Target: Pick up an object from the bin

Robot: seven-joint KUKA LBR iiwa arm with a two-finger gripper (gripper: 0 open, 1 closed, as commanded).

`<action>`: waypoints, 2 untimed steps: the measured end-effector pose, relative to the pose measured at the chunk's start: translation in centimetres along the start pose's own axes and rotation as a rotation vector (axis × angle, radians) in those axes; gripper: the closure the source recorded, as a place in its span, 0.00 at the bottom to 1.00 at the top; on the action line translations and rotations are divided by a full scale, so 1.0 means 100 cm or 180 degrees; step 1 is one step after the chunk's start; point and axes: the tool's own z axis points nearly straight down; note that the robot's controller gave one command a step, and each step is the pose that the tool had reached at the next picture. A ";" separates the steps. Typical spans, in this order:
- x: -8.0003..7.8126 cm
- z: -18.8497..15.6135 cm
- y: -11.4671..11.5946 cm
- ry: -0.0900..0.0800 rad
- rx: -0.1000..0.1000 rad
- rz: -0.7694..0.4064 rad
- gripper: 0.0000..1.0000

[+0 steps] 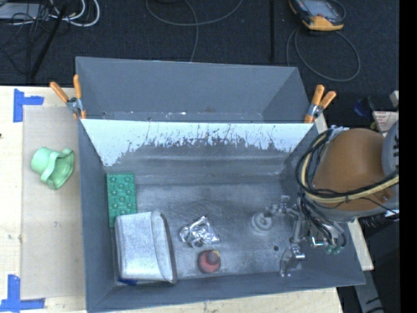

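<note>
My gripper [287,235] hangs low over the bin's right side, near the front right corner, open, with nothing between its fingers. One fingertip [281,207] points toward the back and the other [290,262] toward the front wall. Just left of the rear fingertip a small grey round ring-like piece [262,222] lies on the bin floor, close to the finger but not between the two. Further left lie a crumpled silver foil wad [199,232] and a small red ball [209,261].
A green studded plate [122,193] lies against the left wall. In front of it a grey-white rectangular block [143,246] fills the front left corner. The arm, with its brown cover and looped cables, reaches over the right rim.
</note>
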 end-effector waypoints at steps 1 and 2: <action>-0.012 0.072 0.028 -0.0173 0.0037 -0.1293 0.00; -0.013 0.047 0.160 -0.0039 0.0002 -0.2039 0.00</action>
